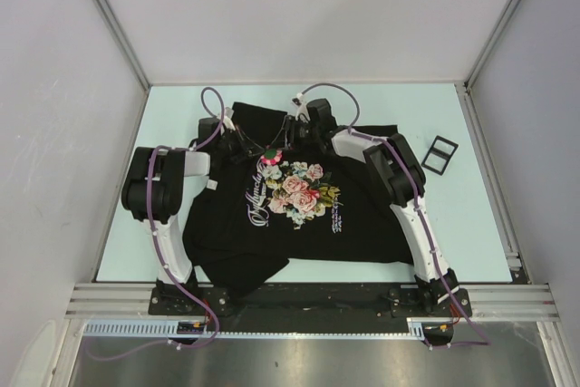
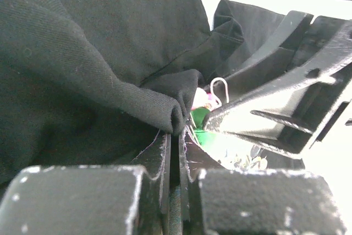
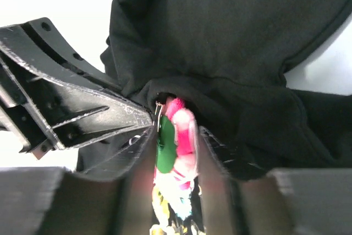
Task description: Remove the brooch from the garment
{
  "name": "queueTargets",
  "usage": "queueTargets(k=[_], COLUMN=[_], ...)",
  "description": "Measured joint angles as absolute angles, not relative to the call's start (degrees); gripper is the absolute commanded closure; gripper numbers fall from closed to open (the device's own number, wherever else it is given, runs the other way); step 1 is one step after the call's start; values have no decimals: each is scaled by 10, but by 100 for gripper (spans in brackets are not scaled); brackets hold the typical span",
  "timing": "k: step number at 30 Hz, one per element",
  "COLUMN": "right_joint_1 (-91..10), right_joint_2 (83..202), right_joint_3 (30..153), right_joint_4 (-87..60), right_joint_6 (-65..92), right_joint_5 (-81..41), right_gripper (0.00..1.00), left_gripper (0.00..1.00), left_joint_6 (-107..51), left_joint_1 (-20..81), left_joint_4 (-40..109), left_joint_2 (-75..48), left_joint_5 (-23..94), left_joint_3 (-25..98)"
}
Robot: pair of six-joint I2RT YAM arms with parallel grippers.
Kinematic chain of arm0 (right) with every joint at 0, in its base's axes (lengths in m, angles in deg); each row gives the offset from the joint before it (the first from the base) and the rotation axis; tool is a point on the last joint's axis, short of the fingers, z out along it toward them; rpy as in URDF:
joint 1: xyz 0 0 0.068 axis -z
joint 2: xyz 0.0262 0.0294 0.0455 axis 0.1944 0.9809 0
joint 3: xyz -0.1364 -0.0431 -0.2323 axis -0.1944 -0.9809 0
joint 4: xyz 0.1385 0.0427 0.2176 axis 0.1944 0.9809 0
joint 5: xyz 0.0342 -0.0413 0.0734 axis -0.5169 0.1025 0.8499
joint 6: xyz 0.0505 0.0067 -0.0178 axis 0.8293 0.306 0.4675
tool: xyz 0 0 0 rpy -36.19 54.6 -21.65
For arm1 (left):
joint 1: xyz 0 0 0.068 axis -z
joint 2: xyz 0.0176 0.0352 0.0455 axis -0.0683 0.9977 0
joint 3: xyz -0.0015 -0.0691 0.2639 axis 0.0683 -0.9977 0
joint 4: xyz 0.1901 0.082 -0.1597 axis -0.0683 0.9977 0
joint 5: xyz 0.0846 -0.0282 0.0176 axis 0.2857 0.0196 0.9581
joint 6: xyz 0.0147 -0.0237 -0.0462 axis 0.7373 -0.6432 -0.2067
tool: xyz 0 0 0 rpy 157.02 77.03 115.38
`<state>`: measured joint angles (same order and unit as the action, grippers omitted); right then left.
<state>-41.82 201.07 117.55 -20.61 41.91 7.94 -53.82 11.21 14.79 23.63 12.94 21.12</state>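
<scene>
The garment point(image 1: 272, 224), a black T-shirt with a printed rose bouquet, lies flat on the table. The brooch point(image 1: 269, 157), small, pink with green, sits just above the print near the collar. My left gripper point(image 1: 256, 147) is shut on a raised fold of black fabric point(image 2: 165, 108) right beside the brooch point(image 2: 200, 115), whose wire clasp shows. My right gripper point(image 1: 283, 144) comes from the right; its fingers close on both sides of the brooch point(image 3: 177, 133), which is still against the cloth. The left gripper's fingers point(image 3: 82, 114) touch the pin side.
A small black rectangular frame point(image 1: 439, 153) lies on the pale table right of the shirt. Grey enclosure walls stand at the left, back and right. Both arms reach over the shirt's upper part, their cables looping above the collar.
</scene>
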Motion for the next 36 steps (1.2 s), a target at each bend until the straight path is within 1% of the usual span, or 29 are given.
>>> queueTargets(k=[4, 8, 10, 13, 14, 16, 17, 18, 19, 21, 22, 23, 24, 25, 27, 30, 33, 35, 36], right_joint_1=[-412, -411, -412, -413, -413, -415, -415, -415, -415, -416, -417, -419, -421, -423, -425, -431, -438, -442, -444], right_joint_2=[2014, 2019, 2020, 2021, 2021, 2021, 2021, 2021, 2021, 2021, 2021, 2021, 2021, 2019, 2011, 1999, 1992, 1991, 1991], right_joint_3=[1154, 1141, 1141, 1141, 1141, 1140, 1139, 1136, 1131, 1122, 1119, 1115, 1111, 1105, 1086, 1056, 1036, 1028, 1026], right_joint_4=[-255, -302, -316, -336, -341, -344, -346, -347, -353, -354, -354, -355, -359, -367, -385, -416, -444, -460, -466], right_joint_6=[449, 475, 484, 493, 494, 494, 493, 493, 494, 495, 495, 495, 496, 498, 500, 503, 508, 513, 516], right_joint_5=[110, 133, 138, 143, 143, 138, 133, 129, 124, 115, 109, 102, 94, 86, 65, 33, 5, -10, -18], right_gripper=[71, 67, 67, 78, 85, 90, 96, 100, 100, 100, 100, 100, 100, 100, 100, 100, 100, 100, 100], left_gripper=[99, 98, 98, 95, 93, 91, 89, 89, 89, 85, 80, 77, 72, 69, 66, 64, 58, 56, 53], left_joint_6=[-538, -538, -538, -538, -538, -538, -538, -538, -538, -538, -538, -539, -538, -539, -539, -539, -540, -541, -542], left_joint_1=[112, 112, 112, 112, 112, 112, 112, 111, 111, 111, 112, 112, 112, 112, 112, 113, 113, 113, 113], left_joint_4=[149, 150, 151, 151, 151, 150, 149, 149, 147, 145, 145, 145, 144, 144, 141, 136, 135, 133, 130], left_joint_2=[236, 236, 236, 236, 236, 236, 236, 236, 236, 235, 235, 235, 235, 234, 232, 222, 211, 205, 202], left_joint_5=[129, 129, 129, 129, 129, 130, 130, 131, 132, 134, 135, 136, 136, 137, 139, 150, 162, 167, 169], left_joint_3=[212, 212, 212, 212, 212, 212, 212, 212, 211, 207, 205, 204, 204, 203, 201, 191, 184, 181, 178])
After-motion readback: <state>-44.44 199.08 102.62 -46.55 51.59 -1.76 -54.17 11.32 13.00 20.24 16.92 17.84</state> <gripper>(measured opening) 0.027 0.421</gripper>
